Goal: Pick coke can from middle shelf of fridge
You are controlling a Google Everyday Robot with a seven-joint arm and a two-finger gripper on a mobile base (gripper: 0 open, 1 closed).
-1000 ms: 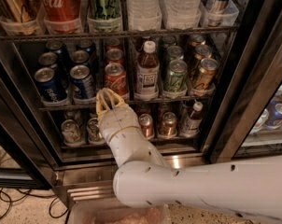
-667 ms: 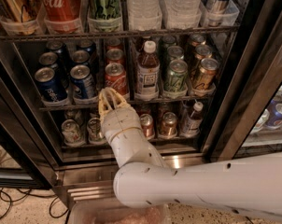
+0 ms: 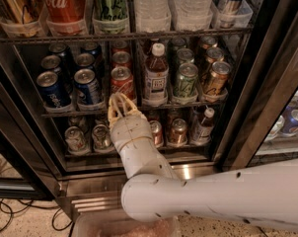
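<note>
The fridge (image 3: 270, 78) stands open in front of me. On the middle shelf (image 3: 188, 104) a row of red coke cans runs back; the front coke can (image 3: 122, 82) stands upright in a clear tray at the rail, with two more behind it. My gripper (image 3: 121, 101) is just below and in front of that can, at the height of the shelf's front rail, pointing into the fridge. Its fingers look open and hold nothing. My white arm (image 3: 213, 196) reaches in from the lower right.
Blue Pepsi cans (image 3: 88, 86) stand left of the coke can and a bottle (image 3: 156, 75) and green cans (image 3: 186, 79) to its right. A large red Coca-Cola container (image 3: 65, 4) is on the top shelf. Small cans (image 3: 100, 136) fill the bottom shelf. Cables (image 3: 20, 216) lie on the floor at the left.
My gripper has crept slightly right toward the front coke can. The cans have not moved.
</note>
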